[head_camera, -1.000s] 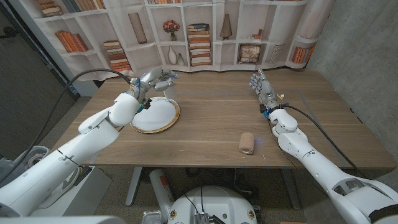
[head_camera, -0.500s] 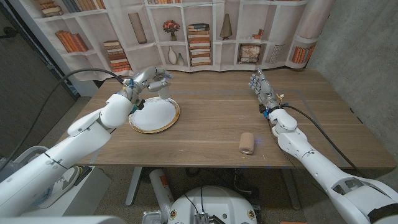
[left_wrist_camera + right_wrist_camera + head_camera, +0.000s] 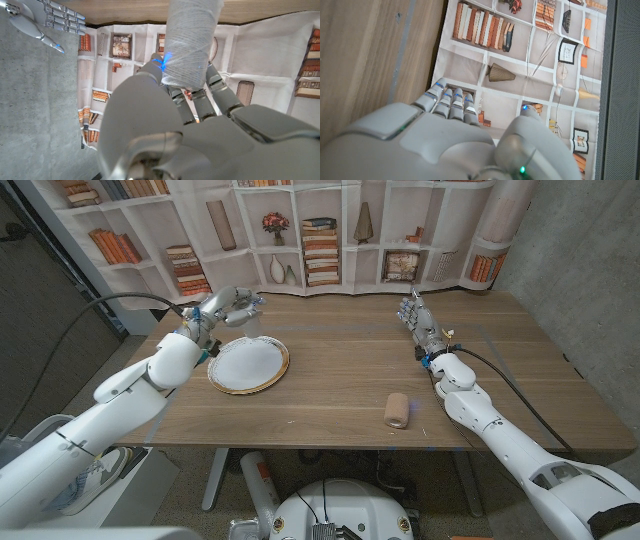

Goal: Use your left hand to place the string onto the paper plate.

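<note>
Gripping the white string spool [image 3: 192, 42], left hand [image 3: 225, 307] fingers beside the bare paper plate [image 3: 248, 365].

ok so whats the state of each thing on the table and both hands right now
left hand: raised beyond the plate's far rim, fingers holding the string
string: white spool, gripped in the left hand, not on the plate
paper plate: lying on the table, nothing on it
tan roll: on its side near the table's front edge, untouched
right hand: fingers straight and together, holding nothing
</note>
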`<state>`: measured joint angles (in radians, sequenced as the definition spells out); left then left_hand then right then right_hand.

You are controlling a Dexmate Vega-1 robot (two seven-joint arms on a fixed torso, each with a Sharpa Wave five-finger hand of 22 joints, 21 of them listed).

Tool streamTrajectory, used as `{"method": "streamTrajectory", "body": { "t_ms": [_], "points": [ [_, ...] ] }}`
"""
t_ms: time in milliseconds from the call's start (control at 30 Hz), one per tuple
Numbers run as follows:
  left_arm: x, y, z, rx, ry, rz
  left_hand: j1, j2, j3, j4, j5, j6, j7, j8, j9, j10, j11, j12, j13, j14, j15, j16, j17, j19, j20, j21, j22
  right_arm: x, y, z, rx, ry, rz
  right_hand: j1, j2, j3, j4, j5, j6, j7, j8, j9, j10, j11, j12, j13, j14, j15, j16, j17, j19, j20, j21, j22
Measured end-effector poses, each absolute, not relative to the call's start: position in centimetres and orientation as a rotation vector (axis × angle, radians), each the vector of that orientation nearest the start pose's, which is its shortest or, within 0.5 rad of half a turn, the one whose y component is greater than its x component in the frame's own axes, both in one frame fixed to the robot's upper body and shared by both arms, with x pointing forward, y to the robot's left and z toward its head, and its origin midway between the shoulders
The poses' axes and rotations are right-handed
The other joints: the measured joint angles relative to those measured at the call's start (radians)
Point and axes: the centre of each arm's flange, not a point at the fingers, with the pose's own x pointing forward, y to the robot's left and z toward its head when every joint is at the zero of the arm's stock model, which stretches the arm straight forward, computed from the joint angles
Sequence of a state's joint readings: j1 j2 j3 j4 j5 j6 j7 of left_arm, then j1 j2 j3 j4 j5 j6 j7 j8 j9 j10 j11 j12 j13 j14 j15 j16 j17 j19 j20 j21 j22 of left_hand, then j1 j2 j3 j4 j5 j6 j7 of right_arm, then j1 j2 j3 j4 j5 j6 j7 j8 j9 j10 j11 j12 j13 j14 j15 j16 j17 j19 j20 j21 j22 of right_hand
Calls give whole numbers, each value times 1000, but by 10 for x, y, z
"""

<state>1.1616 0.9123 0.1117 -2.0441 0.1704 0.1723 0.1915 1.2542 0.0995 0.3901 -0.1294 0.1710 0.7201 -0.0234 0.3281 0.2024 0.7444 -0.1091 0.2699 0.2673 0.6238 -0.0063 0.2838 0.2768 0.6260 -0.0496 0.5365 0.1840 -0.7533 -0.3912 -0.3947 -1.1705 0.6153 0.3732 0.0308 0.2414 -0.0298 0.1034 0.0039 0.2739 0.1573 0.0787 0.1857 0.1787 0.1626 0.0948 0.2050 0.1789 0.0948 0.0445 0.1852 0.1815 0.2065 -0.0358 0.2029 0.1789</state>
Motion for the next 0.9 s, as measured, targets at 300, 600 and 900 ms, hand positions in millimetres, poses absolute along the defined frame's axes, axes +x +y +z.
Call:
{"method": "streamTrajectory", "body": {
  "t_ms": [300, 600, 900],
  "points": [
    [514, 331, 56, 1010, -724, 194, -1, 1, 0, 0, 0, 0, 0, 0, 0, 2, -2, -4, 2, 0, 0, -8, 0, -7, -4, 0, 0, 673, -256, -11, 91, -652, 211, 0, 0, 0, 0, 0, 0, 0, 0, 0, 0, 0, 0, 0, 0, 0, 0, 3, 0, 0, 0, 0],
    [519, 341, 50, 995, -703, 210, -1, 1, 0, 0, -1, 5, -5, 0, 0, 2, -2, -4, 5, 0, 0, -8, 4, -7, -4, 0, 0, 675, -255, -10, 88, -649, 215, 0, 0, -3, -3, 0, 0, 0, 0, 0, 0, 0, 0, 0, 0, 0, 0, 3, 0, 0, 0, 0],
    [528, 342, 43, 983, -679, 209, -1, 1, 0, 0, -1, 5, -5, 0, 0, 2, -2, -4, 5, 0, 0, -8, 7, -14, -4, 0, 0, 676, -255, -10, 87, -646, 218, 0, 0, -3, -3, 0, 0, 0, 0, 0, 0, 0, 0, 0, 2, -2, 0, 2, 0, 0, 0, 0]
  ]
}}
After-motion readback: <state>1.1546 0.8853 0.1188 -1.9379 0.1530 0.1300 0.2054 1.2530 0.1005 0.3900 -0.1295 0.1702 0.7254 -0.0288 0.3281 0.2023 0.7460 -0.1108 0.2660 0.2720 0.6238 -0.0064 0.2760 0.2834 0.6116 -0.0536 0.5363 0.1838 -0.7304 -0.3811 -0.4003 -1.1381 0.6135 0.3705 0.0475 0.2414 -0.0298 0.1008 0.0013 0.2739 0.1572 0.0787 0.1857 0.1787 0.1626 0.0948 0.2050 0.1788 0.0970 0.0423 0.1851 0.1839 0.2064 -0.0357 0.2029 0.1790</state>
